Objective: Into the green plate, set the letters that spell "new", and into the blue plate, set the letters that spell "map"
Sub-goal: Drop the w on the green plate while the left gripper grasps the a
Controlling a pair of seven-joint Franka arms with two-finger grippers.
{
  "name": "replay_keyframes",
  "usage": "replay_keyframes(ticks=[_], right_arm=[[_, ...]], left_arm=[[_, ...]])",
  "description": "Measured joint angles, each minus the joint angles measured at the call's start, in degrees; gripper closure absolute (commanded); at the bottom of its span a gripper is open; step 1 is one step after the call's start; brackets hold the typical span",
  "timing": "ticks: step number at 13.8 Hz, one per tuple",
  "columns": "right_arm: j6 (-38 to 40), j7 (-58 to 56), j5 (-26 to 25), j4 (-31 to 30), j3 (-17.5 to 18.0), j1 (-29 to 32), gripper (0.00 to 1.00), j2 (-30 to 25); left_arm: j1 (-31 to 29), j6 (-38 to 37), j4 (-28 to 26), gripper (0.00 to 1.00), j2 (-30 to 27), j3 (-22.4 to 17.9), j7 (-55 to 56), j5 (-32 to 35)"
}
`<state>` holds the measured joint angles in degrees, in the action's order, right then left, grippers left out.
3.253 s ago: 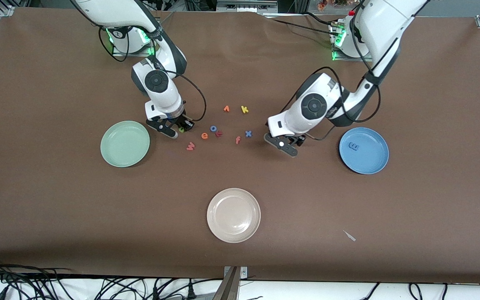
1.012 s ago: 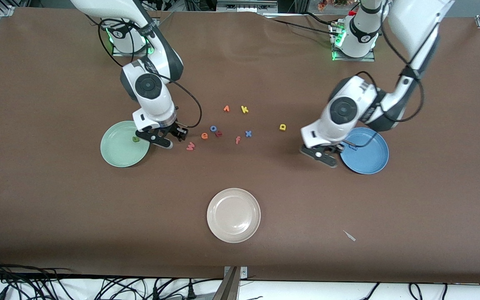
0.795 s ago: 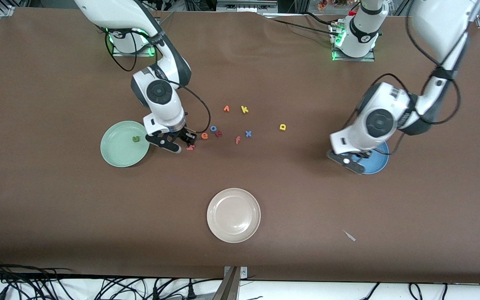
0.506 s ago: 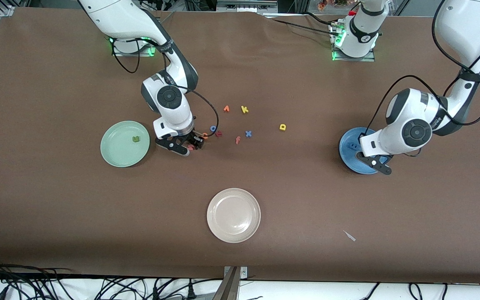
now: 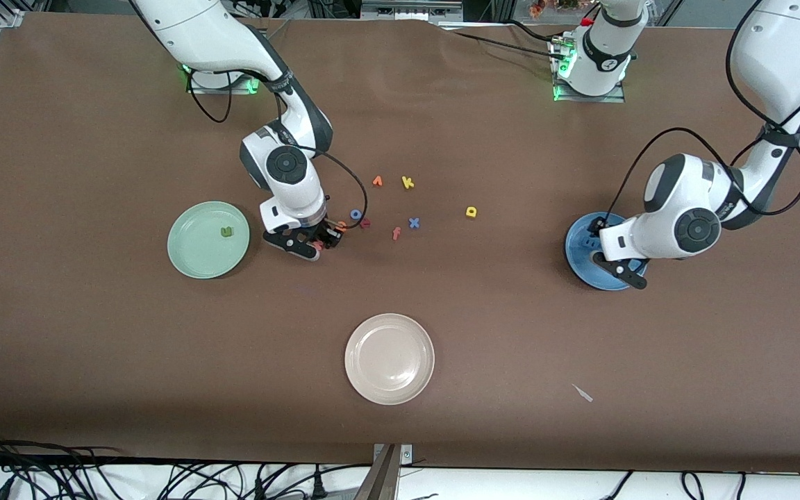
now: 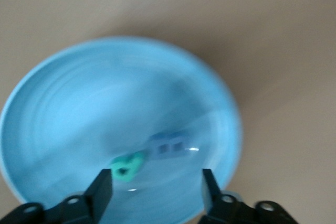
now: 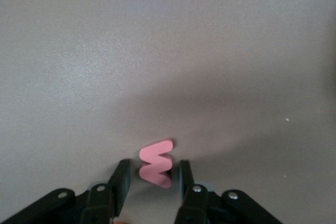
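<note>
The pinkish-red w (image 7: 156, 163) lies on the table between the fingers of my right gripper (image 5: 311, 244). The jaws are open, with a small gap on each side of the letter. An orange e (image 5: 342, 225) sits right beside that gripper. The olive-green n (image 5: 226, 232) rests in the green plate (image 5: 195, 253). My left gripper (image 6: 156, 190) hangs open over the blue plate (image 5: 578, 258). A teal-green p (image 6: 127, 165) and the blue m (image 6: 167, 145) lie in it, free of the fingers. The yellow a (image 5: 471, 212) lies on the table between the letter cluster and the blue plate.
A blue o (image 5: 356, 214), a dark red letter (image 5: 365, 223), an orange f (image 5: 396, 232), a blue x (image 5: 414, 223), another orange letter (image 5: 377, 181) and a yellow k (image 5: 407, 182) lie mid-table. A cream-white plate (image 5: 389, 358) sits nearer the camera, with a small scrap (image 5: 582, 393) toward the left arm's end.
My left gripper swung over the blue plate and opened; the p now lies in the plate. My right gripper moved from the green plate to the w and opened its fingers wider around it.
</note>
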<state>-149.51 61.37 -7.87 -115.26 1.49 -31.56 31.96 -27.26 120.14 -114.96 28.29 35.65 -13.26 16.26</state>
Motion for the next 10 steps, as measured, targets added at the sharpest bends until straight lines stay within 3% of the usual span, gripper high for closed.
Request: replay_keyframes(ticks=[1,4,6,10], right_arm=[[0.0,0.0,0.0,0.0,0.0,0.0,0.89,-0.1],[0.0,-0.6,0.0,0.0,-0.2,0.0,0.93,-0.2],[2.6,-3.7,-0.1,0.5,-1.4,0.0,0.93,-1.0],[15.0,-16.7,-0.1,1.0,-7.1,0.3,0.93,-7.3]], left_arm=[[0.0,-1.9,0.8,0.0,-0.6,2.8,2.7,-1.4],[1.3,-2.5,1.1,0.0,-1.8,8.0,10.5,-3.4],[3.3,0.9,-0.3,0.0,-1.6,8.5,16.8,-3.8],[7.5,13.1,-7.5,0.0,-1.0,11.0,34.0,-3.9]])
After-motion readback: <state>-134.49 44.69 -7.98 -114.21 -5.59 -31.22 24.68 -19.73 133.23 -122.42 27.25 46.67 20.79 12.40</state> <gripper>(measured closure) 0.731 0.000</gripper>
